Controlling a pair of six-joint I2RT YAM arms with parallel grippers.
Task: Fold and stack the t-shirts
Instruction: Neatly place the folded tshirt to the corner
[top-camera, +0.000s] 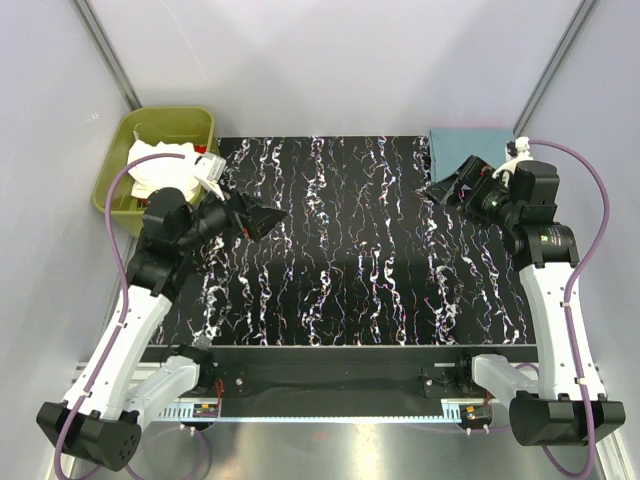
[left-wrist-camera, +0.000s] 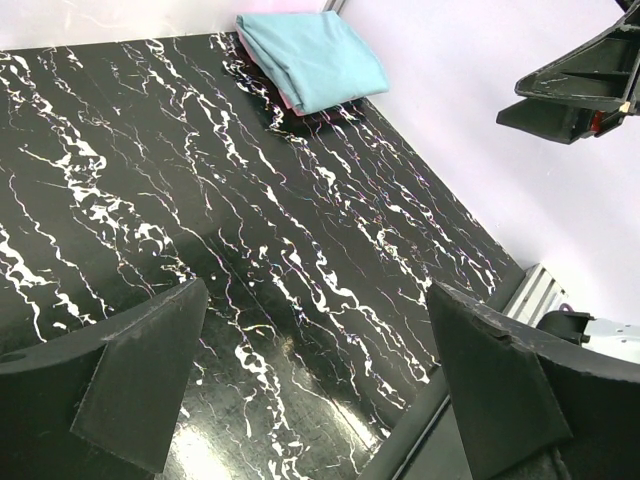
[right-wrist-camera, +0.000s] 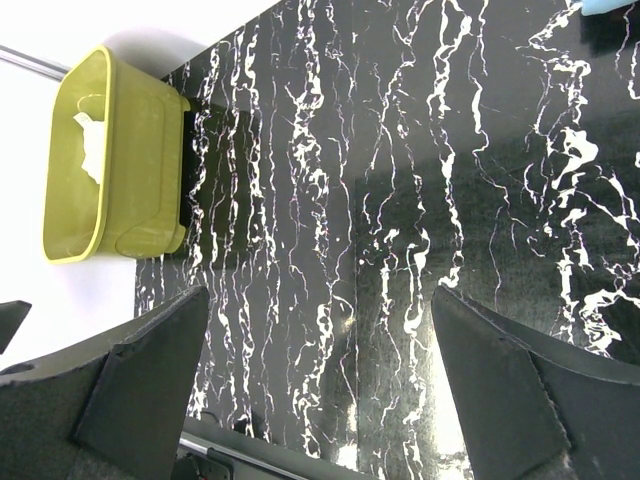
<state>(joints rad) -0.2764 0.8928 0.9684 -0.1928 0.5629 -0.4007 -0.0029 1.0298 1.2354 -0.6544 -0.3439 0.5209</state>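
1. Left gripper (left-wrist-camera: 318, 295) fills the bottom of its wrist view, its fingers spread wide apart over the bare black marbled table (left-wrist-camera: 200, 200), holding nothing.
2. Right gripper (right-wrist-camera: 320, 295) likewise stands wide apart and empty above the table.
3. Blue-grey t-shirt (left-wrist-camera: 315, 55) lies folded at the table's upper right corner in the top view, just behind the right gripper. The edge of a pink t-shirt (left-wrist-camera: 284, 94) peeks from beneath it.
4. Cream-white t-shirt (top-camera: 160, 168) sits crumpled inside the olive-green tub (top-camera: 165, 115) at the upper left, beside the left arm.
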